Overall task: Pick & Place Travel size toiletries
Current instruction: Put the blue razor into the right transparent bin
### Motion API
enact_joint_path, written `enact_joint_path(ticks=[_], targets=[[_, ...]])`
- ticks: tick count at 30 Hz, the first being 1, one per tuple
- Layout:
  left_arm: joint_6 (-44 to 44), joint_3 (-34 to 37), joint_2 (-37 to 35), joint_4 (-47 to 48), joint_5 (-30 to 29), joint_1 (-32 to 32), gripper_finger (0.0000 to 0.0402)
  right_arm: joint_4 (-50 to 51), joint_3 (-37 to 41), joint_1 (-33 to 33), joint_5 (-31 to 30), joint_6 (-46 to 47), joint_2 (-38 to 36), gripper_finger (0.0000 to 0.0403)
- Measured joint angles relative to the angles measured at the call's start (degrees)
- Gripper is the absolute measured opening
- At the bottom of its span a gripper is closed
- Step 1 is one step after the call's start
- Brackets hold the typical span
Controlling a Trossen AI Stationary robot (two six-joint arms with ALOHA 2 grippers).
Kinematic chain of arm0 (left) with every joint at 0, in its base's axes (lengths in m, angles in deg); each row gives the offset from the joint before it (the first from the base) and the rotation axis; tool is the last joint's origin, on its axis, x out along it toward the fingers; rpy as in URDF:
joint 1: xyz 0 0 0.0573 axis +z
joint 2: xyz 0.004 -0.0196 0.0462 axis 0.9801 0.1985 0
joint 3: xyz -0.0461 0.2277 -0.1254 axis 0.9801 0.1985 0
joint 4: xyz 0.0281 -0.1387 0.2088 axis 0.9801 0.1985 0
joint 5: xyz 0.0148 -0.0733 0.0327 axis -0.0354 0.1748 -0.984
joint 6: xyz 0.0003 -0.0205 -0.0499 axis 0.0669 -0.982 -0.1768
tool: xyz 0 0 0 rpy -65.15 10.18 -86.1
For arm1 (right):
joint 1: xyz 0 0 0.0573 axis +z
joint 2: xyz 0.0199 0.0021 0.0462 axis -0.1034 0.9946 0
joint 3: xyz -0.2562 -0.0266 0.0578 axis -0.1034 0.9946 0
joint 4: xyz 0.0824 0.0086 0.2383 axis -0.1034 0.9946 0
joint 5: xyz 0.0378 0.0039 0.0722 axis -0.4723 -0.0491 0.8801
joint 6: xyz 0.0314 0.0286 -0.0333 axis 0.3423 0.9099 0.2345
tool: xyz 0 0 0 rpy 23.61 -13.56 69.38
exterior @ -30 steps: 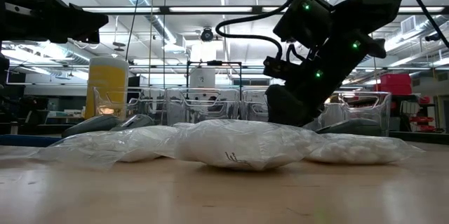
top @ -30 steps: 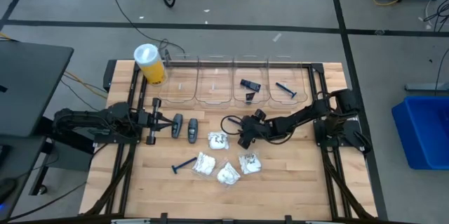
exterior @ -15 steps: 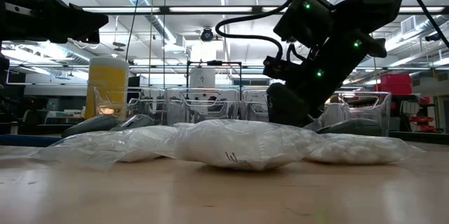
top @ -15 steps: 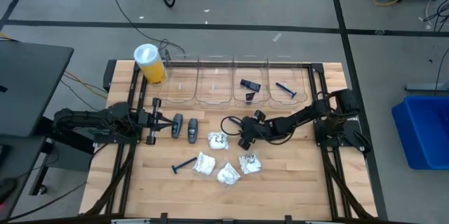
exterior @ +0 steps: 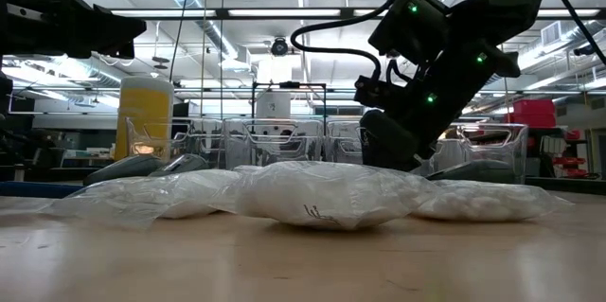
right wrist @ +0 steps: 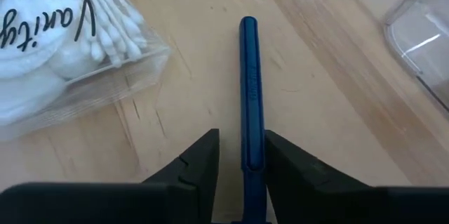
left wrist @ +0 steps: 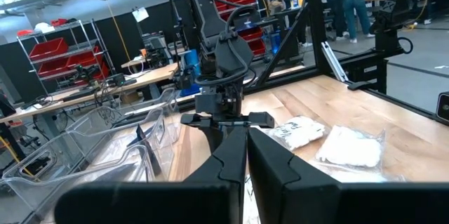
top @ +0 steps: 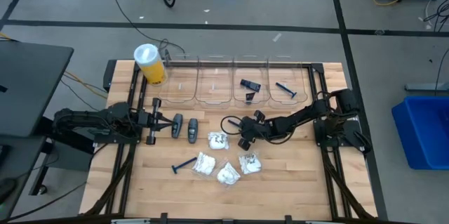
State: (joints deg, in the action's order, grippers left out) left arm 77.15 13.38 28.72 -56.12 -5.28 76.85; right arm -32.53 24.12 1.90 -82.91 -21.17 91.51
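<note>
1. The right gripper (right wrist: pixel 242 155) has its two dark fingers (right wrist: pixel 200 161) narrowed around the handle of a thin blue razor (right wrist: pixel 249 90) that lies flat on the wooden table (top: pixel 280 175). There is still a gap between the handle and at least one finger, so a firm grip cannot be confirmed.
2. Seen from above, the right arm (top: pixel 295 120) reaches low from the table's right edge toward the middle, its gripper (top: pixel 235 126) near the tabletop.
3. A clear packet of cotton swabs and pads (right wrist: pixel 56 48) lies just beside the razor.
4. The left gripper (top: pixel 160 119) is closed and empty, held well above the table at the left side, pointing at two dark grey oval pieces (top: pixel 184 127).
5. More white packets (top: pixel 224 168) and a second blue razor (top: pixel 184 164) lie nearer the front edge.
</note>
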Motion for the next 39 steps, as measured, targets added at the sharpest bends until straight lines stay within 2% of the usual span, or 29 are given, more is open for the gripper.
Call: enact_joint_path(ticks=[25,34,39], targets=[[0.0,0.0,0.0,0.0,0.0,-0.01,0.0024,-0.28,0.0,0.0,0.25,0.0,0.0,0.0054],[0.01,0.0,0.0,-0.02,0.0,0.0,0.0024,-0.22,0.02,0.04,1.15,0.0,-0.45,0.0052],[0.01,0.0,0.0,-0.02,0.02,0.01,0.0024,-0.11,0.07,0.09,1.29,-2.21,-3.11,0.0052]])
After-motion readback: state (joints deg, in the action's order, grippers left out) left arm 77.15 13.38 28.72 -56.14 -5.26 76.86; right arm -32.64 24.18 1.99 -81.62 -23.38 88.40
